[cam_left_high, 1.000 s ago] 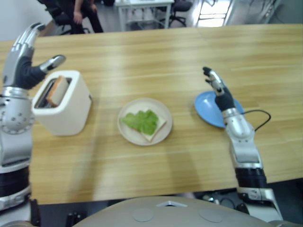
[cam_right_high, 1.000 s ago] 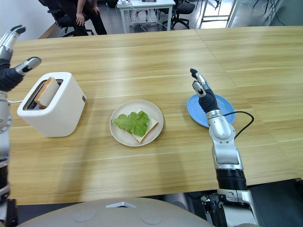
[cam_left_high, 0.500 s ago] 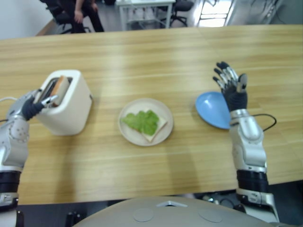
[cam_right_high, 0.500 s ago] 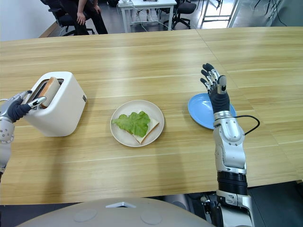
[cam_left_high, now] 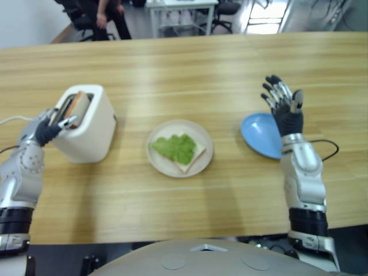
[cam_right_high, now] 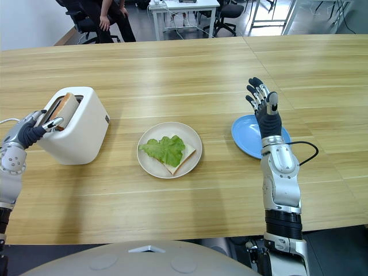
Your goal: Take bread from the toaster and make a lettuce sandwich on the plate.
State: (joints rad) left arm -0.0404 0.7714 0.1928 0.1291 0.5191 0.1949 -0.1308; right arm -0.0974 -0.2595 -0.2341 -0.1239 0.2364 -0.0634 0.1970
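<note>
We hold our left hand [cam_right_high: 30, 132] at the toaster [cam_right_high: 83, 138] and our right hand [cam_right_high: 266, 114] raised.
The left hand rests at the toaster's top left edge, just beside the browned bread slice [cam_right_high: 67, 107] standing in the slot; it does not grip it. The right hand stands upright, spread wide and holding nothing, above the blue plate [cam_right_high: 246, 135]. Between the hands sits the cream plate [cam_right_high: 147, 164], bearing bread [cam_right_high: 186, 154] under lettuce [cam_right_high: 164, 149].
</note>
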